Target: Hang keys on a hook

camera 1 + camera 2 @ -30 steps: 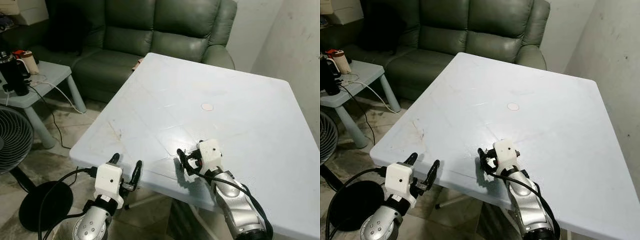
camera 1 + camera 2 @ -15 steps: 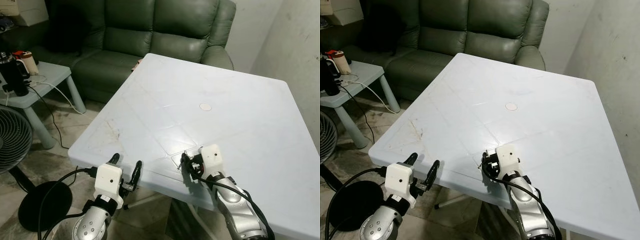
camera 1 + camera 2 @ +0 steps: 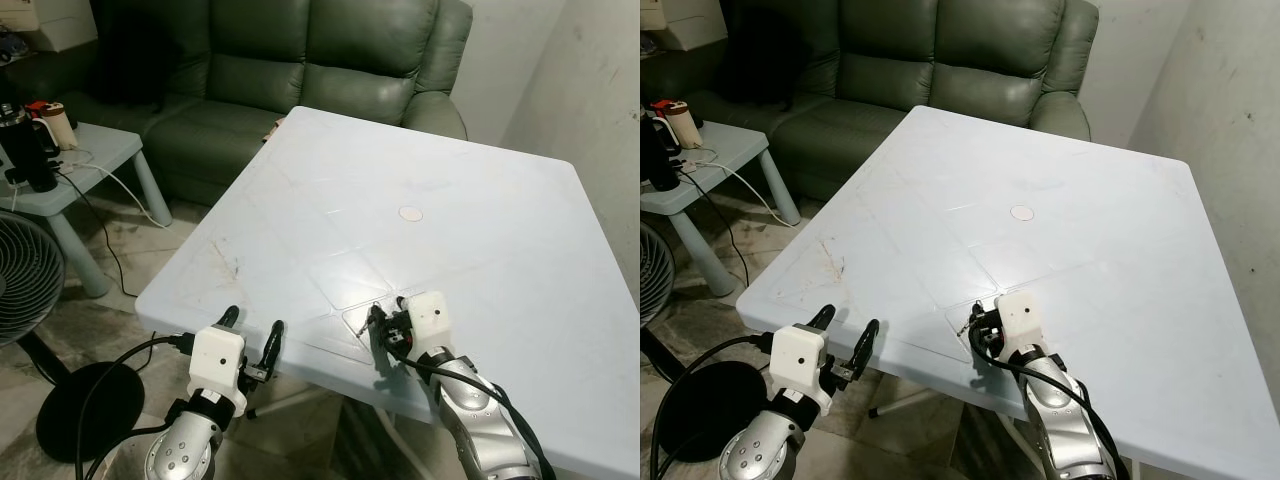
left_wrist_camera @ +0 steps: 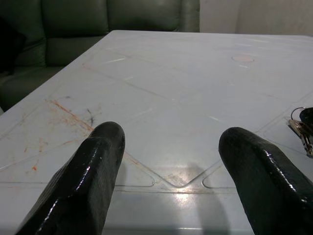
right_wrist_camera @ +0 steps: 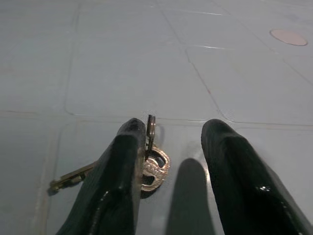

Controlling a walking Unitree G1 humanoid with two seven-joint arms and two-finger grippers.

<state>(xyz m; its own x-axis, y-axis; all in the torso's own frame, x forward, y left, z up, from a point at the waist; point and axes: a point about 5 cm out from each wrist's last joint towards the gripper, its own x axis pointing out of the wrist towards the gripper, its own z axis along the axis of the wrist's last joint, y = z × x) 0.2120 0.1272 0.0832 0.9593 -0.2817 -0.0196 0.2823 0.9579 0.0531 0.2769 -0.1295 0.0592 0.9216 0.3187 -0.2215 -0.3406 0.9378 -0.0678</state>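
Right gripper (image 5: 168,161) low over the surface (image 3: 480,200), fingers parted, keys (image 5: 151,169) against one finger. Left gripper (image 4: 168,181) spread wide off the edge.

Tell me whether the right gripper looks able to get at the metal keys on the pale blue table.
Probably yes: the right gripper sits low at the metal keys, jaws open, one against them, nothing between.

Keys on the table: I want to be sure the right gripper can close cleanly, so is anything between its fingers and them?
Nothing visible. The keys lie on the white table, right against one finger of the open right gripper, with part of the keys between the fingers.
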